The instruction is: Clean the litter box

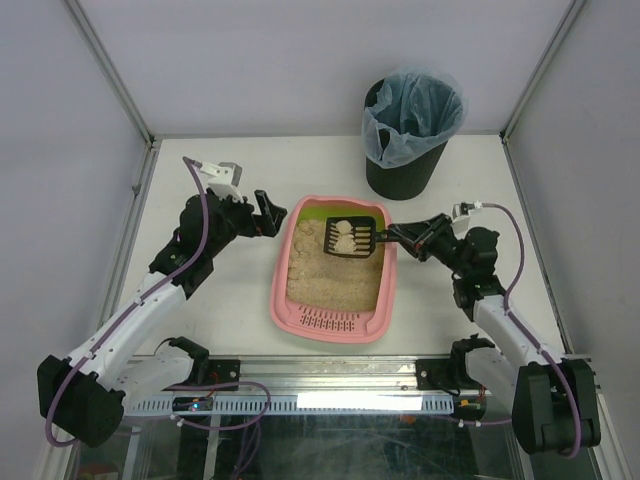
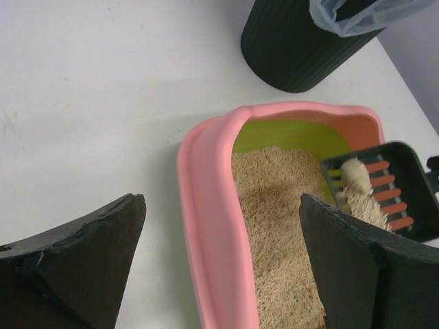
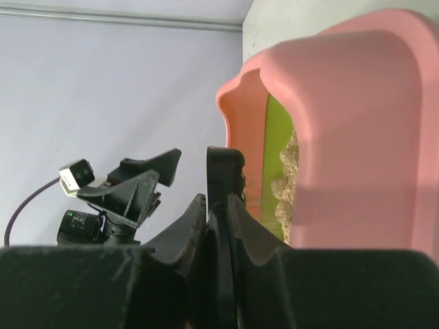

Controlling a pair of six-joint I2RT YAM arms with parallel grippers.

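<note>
The pink litter box (image 1: pixel 331 322) lies mid-table with beige litter and a lime-green far end. My right gripper (image 1: pixel 402 237) is shut on the handle of the black slotted scoop (image 1: pixel 350 238). The scoop is held over the box's far end and carries pale clumps (image 1: pixel 345 236). In the right wrist view the gripper (image 3: pixel 219 205) clamps the handle beside the pink wall (image 3: pixel 357 137). My left gripper (image 1: pixel 268 216) is open at the box's far-left rim. In the left wrist view it (image 2: pixel 221 204) straddles the pink rim (image 2: pixel 209 226), and the scoop (image 2: pixel 405 188) shows at right.
A black round bin (image 1: pixel 405 165) with a bluish bag (image 1: pixel 415 110) stands at the back right, beyond the box; it also shows in the left wrist view (image 2: pixel 295 48). Pale enclosure walls and metal posts bound the white table (image 1: pixel 220 290).
</note>
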